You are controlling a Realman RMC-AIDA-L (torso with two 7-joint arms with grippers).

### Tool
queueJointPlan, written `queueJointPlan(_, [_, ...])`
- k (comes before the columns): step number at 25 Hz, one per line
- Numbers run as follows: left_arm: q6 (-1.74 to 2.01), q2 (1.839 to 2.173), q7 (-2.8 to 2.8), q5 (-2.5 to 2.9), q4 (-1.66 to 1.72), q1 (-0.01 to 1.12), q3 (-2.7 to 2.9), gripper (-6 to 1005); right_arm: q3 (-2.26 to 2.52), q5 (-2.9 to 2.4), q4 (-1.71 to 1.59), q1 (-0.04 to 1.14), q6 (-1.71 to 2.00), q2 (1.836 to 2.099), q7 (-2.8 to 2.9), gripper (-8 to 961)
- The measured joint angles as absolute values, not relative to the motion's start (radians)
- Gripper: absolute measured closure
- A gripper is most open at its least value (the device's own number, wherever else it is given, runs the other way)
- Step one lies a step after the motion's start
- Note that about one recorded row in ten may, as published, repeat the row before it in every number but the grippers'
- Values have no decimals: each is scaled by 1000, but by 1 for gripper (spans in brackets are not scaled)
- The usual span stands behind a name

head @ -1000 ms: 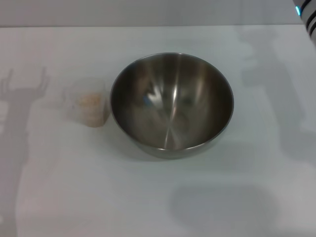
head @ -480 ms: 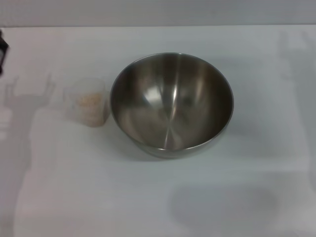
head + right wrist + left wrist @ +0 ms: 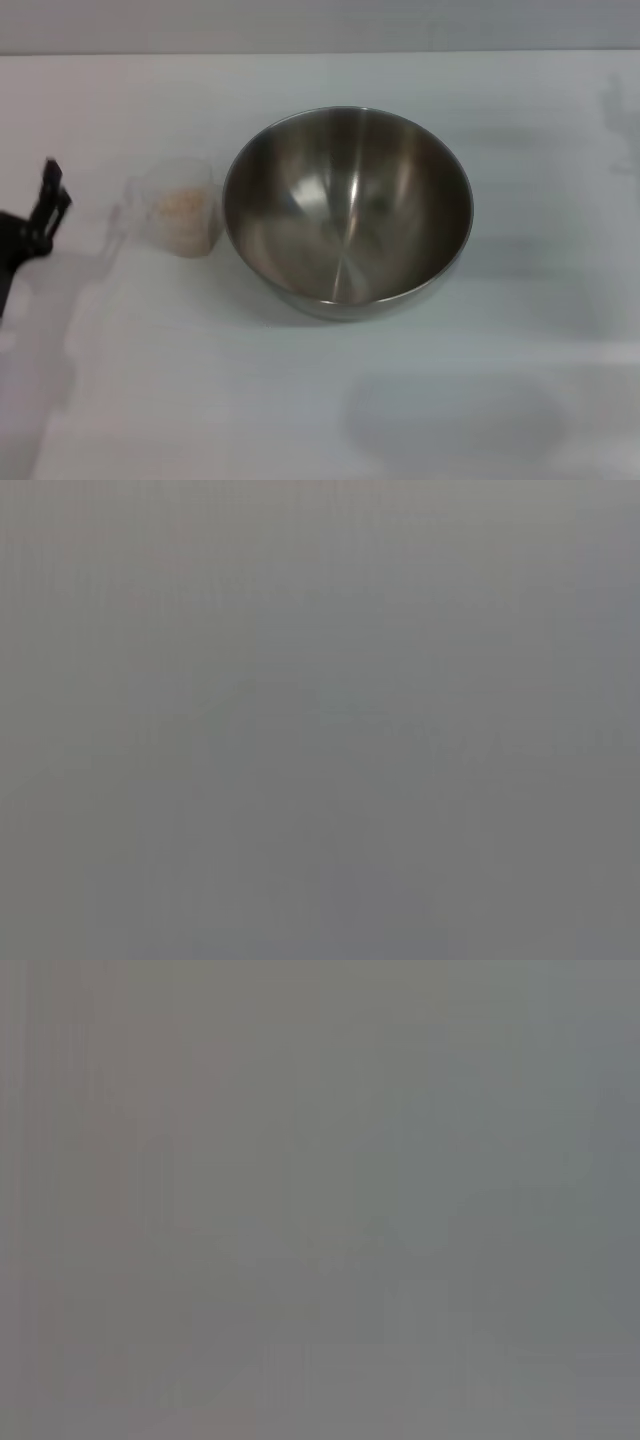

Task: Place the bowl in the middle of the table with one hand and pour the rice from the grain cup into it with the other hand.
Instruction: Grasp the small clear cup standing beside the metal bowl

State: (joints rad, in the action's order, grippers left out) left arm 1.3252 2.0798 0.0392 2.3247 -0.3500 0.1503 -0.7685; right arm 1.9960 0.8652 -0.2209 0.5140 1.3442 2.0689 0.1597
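A: What does the head view show?
B: The big bowl [image 3: 347,212] sits mid-table [image 3: 320,400], empty. The grain cup [image 3: 181,212] stands just beside it on the robot's left, with rice [image 3: 180,203] inside.
A: And the grippers?
B: The left gripper [image 3: 45,195] is at the left edge, apart from the cup; I cannot tell its fingers.
A: The wrist views?
B: Only flat grey.

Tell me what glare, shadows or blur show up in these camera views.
Head view: the bowl shows bright streaks of glare inside; soft grey shadows lie on the table, and the left end effector at the left edge casts one beside the grain cup. Left and right wrist views: featureless grey, nothing discernible.
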Motion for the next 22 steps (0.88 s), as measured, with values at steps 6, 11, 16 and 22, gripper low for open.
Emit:
queueJointPlan(6, [1309,2080,41,2325,-352,127,-703,160,1989,865,-202,529,1340,2057,151,387])
queueJointPlan(11, [1198,2080,65,2323,-396,127,-661,160,1990,865,-194,538,1341,2054,147,387])
queueJointPlan(16, [1127,2080,79,2283,-413,153,-661,161,1990,862,-193,536,1347,2054,144,387])
queueJointPlan(22, [1076,2080,80,2255,-406,195,-666,161,1990,858,-193,526,1350,2056,142,388])
